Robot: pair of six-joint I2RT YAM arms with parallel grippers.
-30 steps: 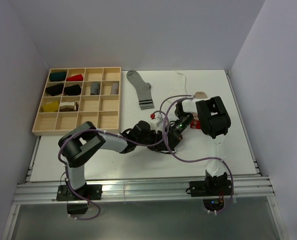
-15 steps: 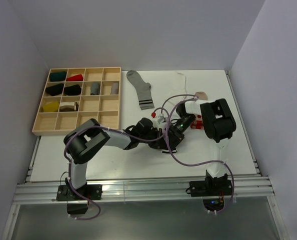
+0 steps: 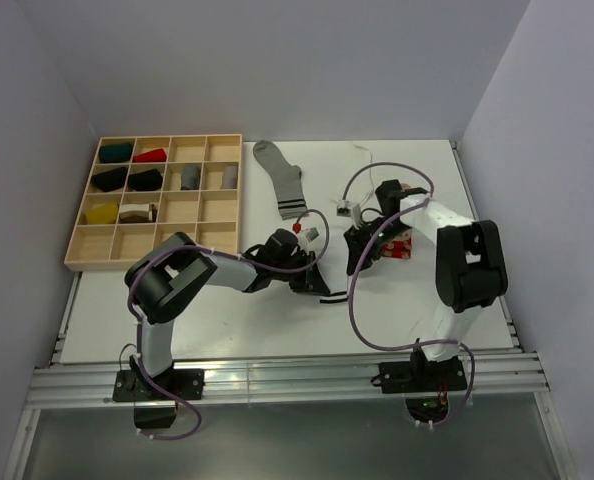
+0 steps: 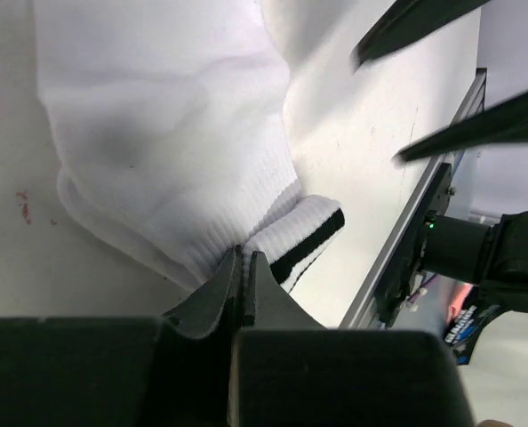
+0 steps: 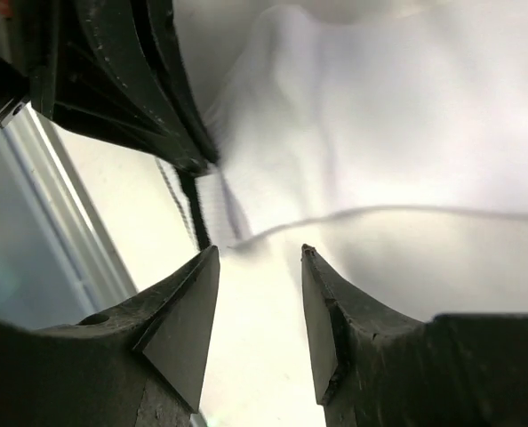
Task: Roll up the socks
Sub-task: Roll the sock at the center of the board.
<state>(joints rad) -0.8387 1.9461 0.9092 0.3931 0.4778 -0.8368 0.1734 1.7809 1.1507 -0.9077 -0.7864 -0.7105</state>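
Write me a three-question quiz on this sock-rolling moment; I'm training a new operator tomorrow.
1. True or false: the left hand is shut on the white sock's striped cuff.
2. The right hand's jaws are: A) apart, gripping nothing; B) shut on fabric; C) out of view.
3. What colour is the loose sock lying flat beside the wooden tray?
Key: 1 true; 2 A; 3 gray.
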